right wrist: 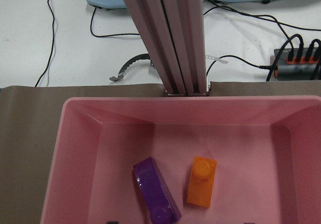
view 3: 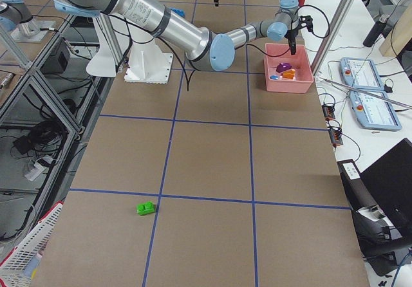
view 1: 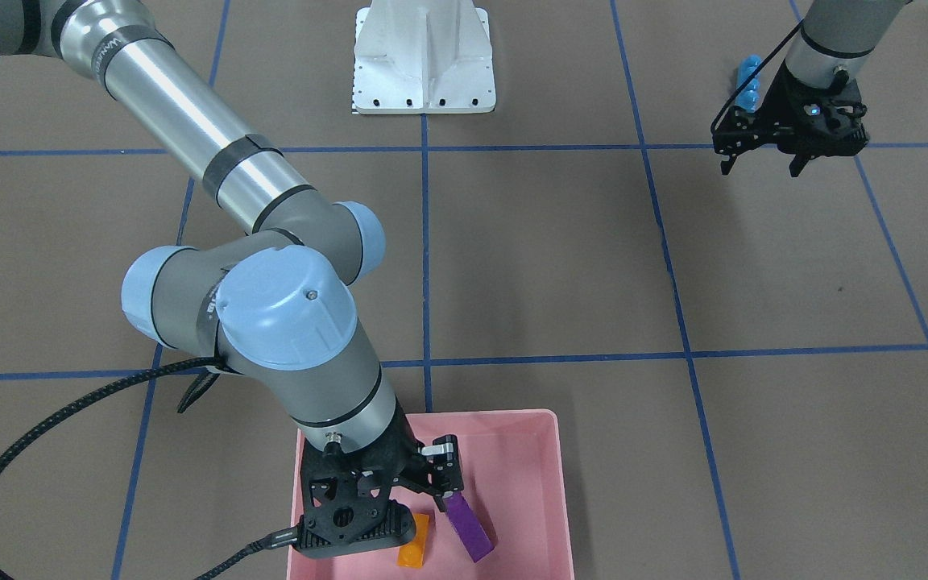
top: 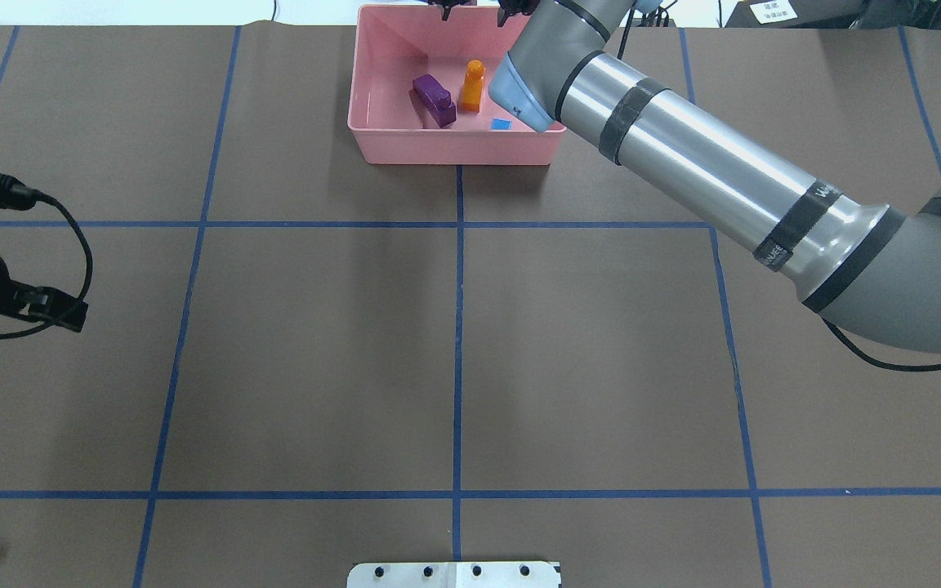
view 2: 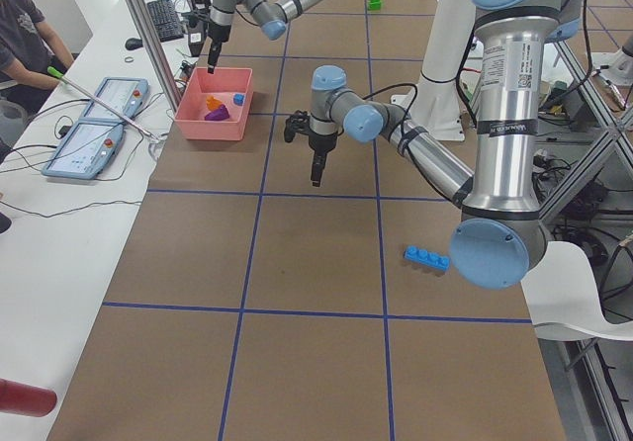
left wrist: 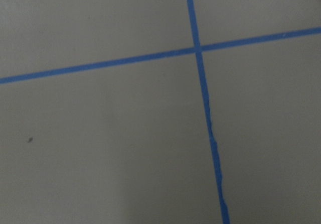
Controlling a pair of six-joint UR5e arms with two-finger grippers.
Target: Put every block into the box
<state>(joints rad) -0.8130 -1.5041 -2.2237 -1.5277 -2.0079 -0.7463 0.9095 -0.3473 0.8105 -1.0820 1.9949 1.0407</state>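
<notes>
Front-facing: shows the right pincer point(view 1: 385, 503) spread and empty over the pink box point(view 1: 512, 415), with the purple block point(view 1: 470, 528) and the orange block point(view 1: 414, 541) lying on the box floor beneath it. Shows the left pincer point(view 1: 762, 165) likewise released, holding nothing, above the brown surface point(view 1: 544, 258), well apart from the box, with the long blue block point(view 1: 747, 80) on the surface just behind it. Overhead: places purple, orange and the small blue block point(top: 501, 124) inside the box, purple and orange side by side, small blue close to the robot-side wall; puts the long blue block at the view's bottom left corner. Left side: catches the green block point(view 2: 375, 3) farther along the surface than the box. Right side: finds green alone in the foreground, well apart from the box. Left wrist: takes in only bare surface crossed by blue tape lines point(left wrist: 200, 108). Right wrist: looks down on purple and orange, close together but not touching, on the box floor.
</notes>
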